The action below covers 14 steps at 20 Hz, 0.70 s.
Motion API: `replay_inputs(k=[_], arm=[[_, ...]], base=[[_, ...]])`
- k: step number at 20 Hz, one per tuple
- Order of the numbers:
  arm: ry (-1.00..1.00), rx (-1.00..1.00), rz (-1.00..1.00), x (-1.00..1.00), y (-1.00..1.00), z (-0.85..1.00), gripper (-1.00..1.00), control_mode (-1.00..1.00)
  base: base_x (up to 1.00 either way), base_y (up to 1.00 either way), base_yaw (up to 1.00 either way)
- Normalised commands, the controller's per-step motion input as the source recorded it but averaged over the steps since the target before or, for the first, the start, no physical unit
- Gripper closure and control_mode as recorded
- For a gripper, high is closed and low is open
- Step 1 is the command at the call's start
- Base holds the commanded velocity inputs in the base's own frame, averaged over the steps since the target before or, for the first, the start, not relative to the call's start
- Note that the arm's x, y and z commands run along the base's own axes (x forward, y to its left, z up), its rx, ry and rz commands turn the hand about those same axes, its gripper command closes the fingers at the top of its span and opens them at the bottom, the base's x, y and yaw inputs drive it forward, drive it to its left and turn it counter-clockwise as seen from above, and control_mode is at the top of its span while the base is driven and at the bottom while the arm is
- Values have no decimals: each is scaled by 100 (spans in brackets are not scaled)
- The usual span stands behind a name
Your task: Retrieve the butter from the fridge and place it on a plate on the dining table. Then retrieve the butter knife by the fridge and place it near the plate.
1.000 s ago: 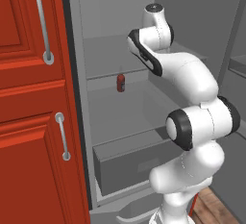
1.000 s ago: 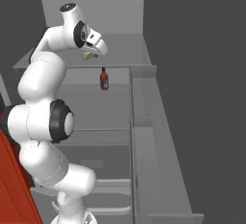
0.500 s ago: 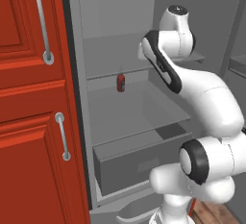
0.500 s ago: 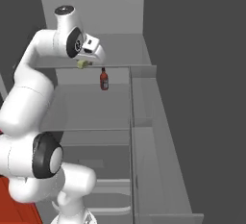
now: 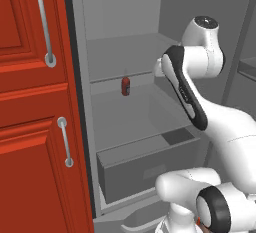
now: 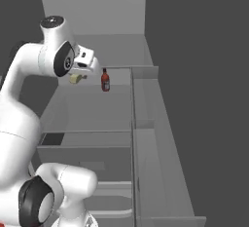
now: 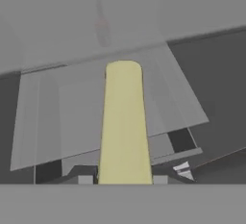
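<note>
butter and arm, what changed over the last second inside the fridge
The arm swung toward the right of the left base view, carrying the butter with it. The gripper stays shut on the butter, whose yellow end shows beneath the hand. The red bottle stands where it was on the fridge shelf, and the drawer below is unchanged.

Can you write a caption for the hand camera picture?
The gripper holds the pale-yellow butter above a grey fridge shelf.

small dark-red bottle [image 5: 125, 86] upright on grey shelf; red cabinets [image 5: 32, 127] at left, two vertical metal handles [image 5: 65, 142]
</note>
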Motion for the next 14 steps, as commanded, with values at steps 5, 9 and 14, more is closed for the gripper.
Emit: replay_inputs(k=[5, 9, 14], arm=[[6, -17, -1, -63, -4, -10, 100, -100], [9, -12, -1, -54, 0, -25, 100, -100], [0, 0, 0, -43, 0, -25, 100, -100]], base=[[0, 0, 0], [0, 0, 0], [0, 0, 0]])
